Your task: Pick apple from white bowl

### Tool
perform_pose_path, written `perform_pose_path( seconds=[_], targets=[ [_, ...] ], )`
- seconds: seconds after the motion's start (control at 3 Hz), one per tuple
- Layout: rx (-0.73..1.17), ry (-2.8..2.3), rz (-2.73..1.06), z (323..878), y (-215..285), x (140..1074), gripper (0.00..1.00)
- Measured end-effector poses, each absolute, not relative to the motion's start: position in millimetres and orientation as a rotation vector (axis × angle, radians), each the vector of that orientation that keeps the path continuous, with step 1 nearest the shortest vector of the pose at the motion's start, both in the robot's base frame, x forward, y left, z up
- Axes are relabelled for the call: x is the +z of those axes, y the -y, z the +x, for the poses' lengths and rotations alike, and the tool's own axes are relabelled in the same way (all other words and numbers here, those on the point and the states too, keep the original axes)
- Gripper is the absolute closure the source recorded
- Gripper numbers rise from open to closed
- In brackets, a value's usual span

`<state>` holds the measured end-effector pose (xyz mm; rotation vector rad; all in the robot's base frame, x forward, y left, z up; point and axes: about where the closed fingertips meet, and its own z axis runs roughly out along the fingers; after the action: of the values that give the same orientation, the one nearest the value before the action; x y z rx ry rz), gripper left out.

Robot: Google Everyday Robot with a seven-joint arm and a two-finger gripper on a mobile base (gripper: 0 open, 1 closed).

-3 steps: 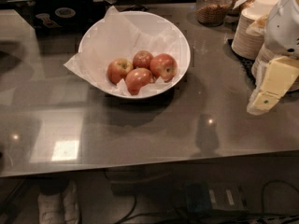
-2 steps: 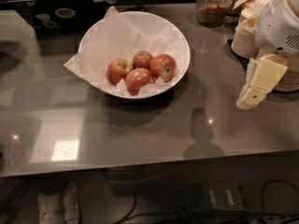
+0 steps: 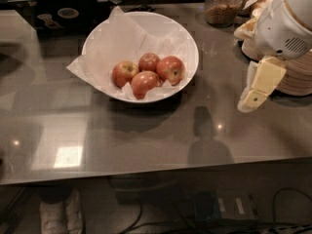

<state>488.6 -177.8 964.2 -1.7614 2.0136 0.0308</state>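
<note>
The white bowl [image 3: 187, 43], wide and lined with crumpled white paper, stands at the back middle of the grey table. Several red apples lie in it. The apple [image 3: 171, 69], the largest and roundest, is at the right of the group. A smaller one with a yellow patch [image 3: 125, 73] is at the left, another [image 3: 149, 61] is behind, and a lopsided one [image 3: 145, 82] is in front. My gripper [image 3: 247, 104] hangs from the white arm at the right, above the table, well right of the bowl and apart from it. It holds nothing that I can see.
Stacks of cream paper bowls [image 3: 295, 77] stand right behind the gripper at the right edge. A glass jar with brown contents [image 3: 222, 6] is at the back right. A black device [image 3: 63, 13] is at the back left. The table's front edge [image 3: 146, 172] runs below.
The gripper has moved left, from the right edge toward the bowl. The bowl and apples have not moved.
</note>
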Motion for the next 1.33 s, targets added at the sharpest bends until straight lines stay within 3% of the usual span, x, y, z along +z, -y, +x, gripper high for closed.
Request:
perform_pose_path(
  seconds=[1.0,1.33],
  targets=[
    [0.117,-1.788,-1.762,531.8,124.0,976.4,0.0],
    [0.142,-1.71,-1.76,553.2,108.0,978.3,0.18]
  ],
)
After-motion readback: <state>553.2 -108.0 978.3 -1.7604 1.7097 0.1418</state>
